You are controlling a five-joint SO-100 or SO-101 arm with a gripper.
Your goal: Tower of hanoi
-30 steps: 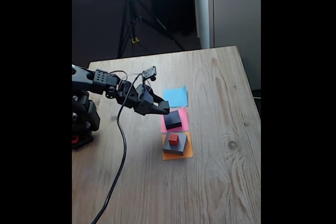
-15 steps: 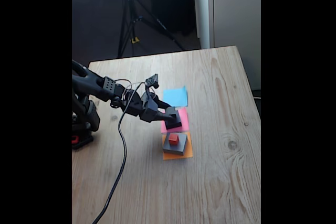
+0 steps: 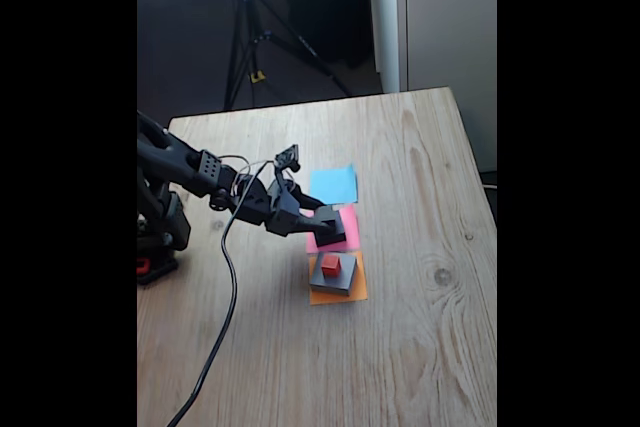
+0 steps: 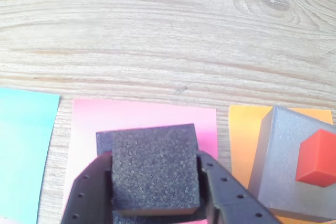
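- Your gripper (image 4: 155, 203) has its jaws on both sides of the small dark grey block, which sits on the black block on the pink square (image 4: 142, 116); in the wrist view the fingers press its left and right faces, so I judge it gripped.
- In the fixed view the gripper (image 3: 335, 232) is low over the pink square (image 3: 348, 217), with the blue square (image 3: 335, 185) just behind and the orange square (image 3: 340, 292) just in front.
- The grey block (image 4: 283, 166) rests on the orange square (image 4: 244, 129) with the red cube (image 4: 315, 158) on top.
- Risk: the grip is on the small dark grey block, above the black block, so it may tilt or slip as you let go.
- Risk: the grey block is just beside the right finger; swinging that way low could knock it or the red cube off.
- Since a second ago: the arm has dropped and reached forward, from holding the small dark grey block above the black block to setting it down there. The other blocks and paper squares have not shifted.
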